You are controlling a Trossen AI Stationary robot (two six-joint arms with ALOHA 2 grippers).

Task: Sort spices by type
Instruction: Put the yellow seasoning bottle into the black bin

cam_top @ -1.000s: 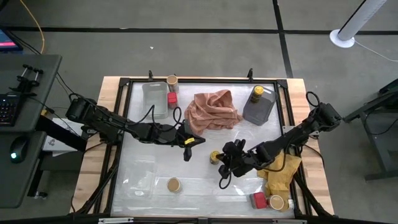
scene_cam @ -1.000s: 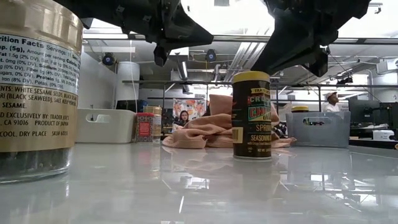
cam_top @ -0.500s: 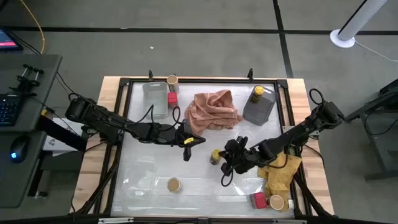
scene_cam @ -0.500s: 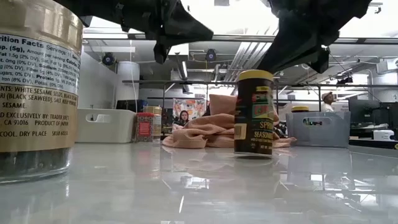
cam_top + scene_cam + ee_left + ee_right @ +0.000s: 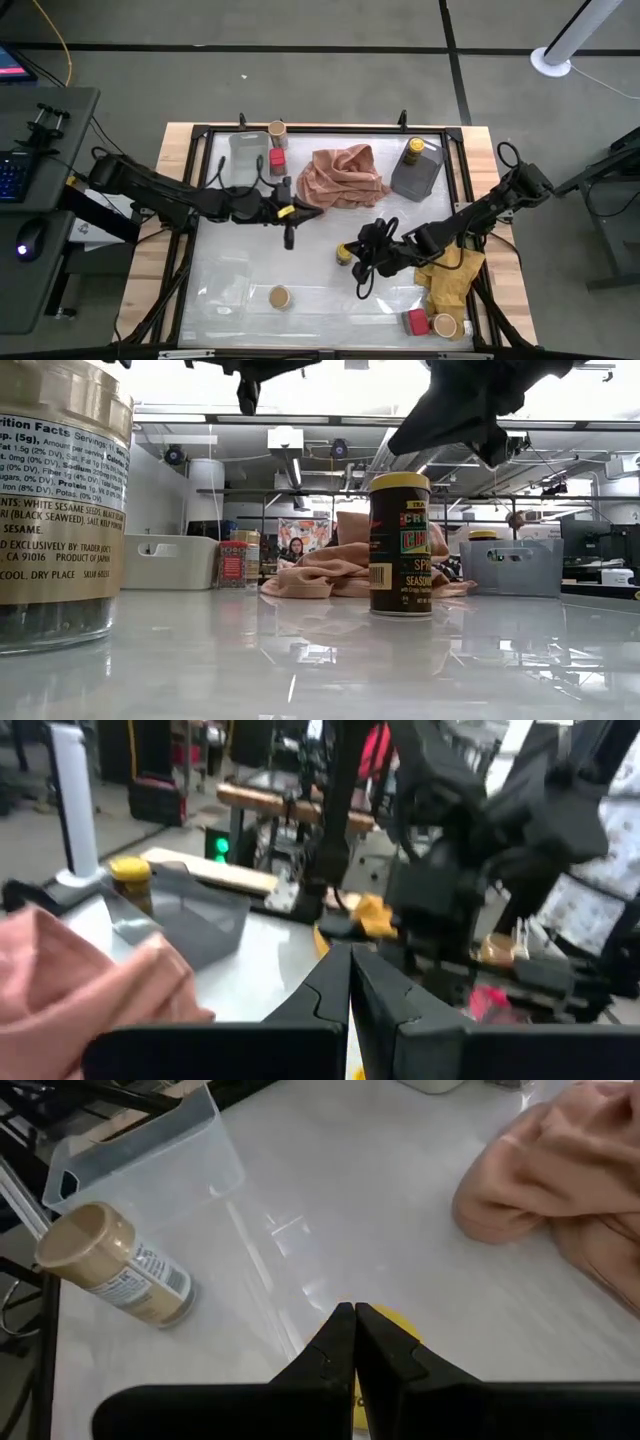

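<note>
Seven spice containers are spread over the tabletop (image 5: pixel 320 300), not yet grouped by type. One tan-lidded jar (image 5: pixel 277 129) and one red box (image 5: pixel 276 158) stand at the far edge beside the clear tray (image 5: pixel 247 160), probably the start of a set there. A yellow-lidded jar (image 5: pixel 413 150) sits in the grey tray (image 5: pixel 430 178) toward the far right corner, so that tray looks meant for the yellow type. Second tan jar (image 5: pixel 280 296) stands alone near the near edge, just beside another clear tray (image 5: pixel 225 285). Third tan jar (image 5: pixel 444 325) and second red box (image 5: pixel 417 320) rest at the near right corner, by the yellow cloth (image 5: pixel 452 280).

Right gripper (image 5: pixel 362 252), fingers together and holding nothing, is over mid-table right beside the second yellow-lidded jar (image 5: pixel 344 253), which stands upright; judged to be lined up for a nudge or regrasp. Left gripper (image 5: pixel 291 236), fingers together, empty, is near the pink cloth (image 5: pixel 340 175), rising and drawing back.
</note>
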